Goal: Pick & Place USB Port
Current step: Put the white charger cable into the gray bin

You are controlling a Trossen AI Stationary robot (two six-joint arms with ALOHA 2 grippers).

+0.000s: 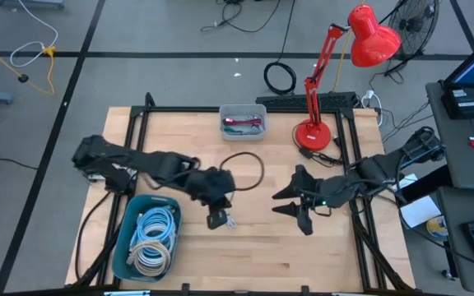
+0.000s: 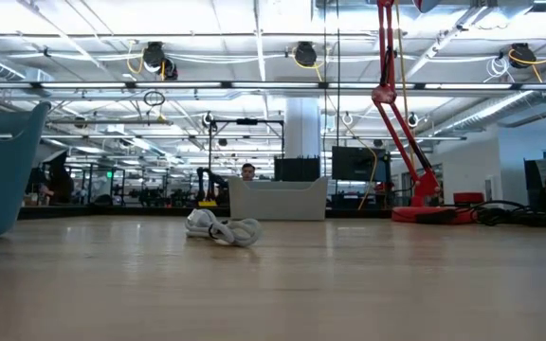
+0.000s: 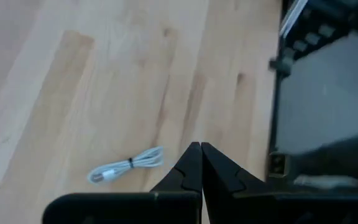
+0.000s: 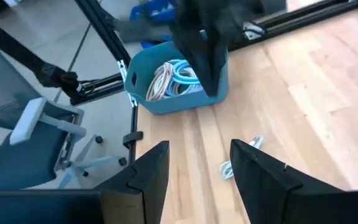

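A small bundled white USB cable (image 1: 230, 220) lies flat on the wooden table, a little right of the blue bin. It also shows in the low view (image 2: 222, 229) and in the left wrist view (image 3: 126, 166). My left gripper (image 1: 218, 218) hangs above the table close beside the cable, fingers shut (image 3: 200, 148) with nothing between them. My right gripper (image 1: 283, 202) is raised over the table's right half, open and pointing toward the cable (image 4: 255, 144), with nothing between its fingers (image 4: 197, 155).
A blue bin (image 1: 127, 247) with coiled cables stands at the near left. A grey tray (image 1: 243, 121) holding red items sits at the far middle. A red desk lamp (image 1: 313, 131) stands at the far right, and a black cable loop (image 1: 249, 168) sticks out from my left arm's wrist.
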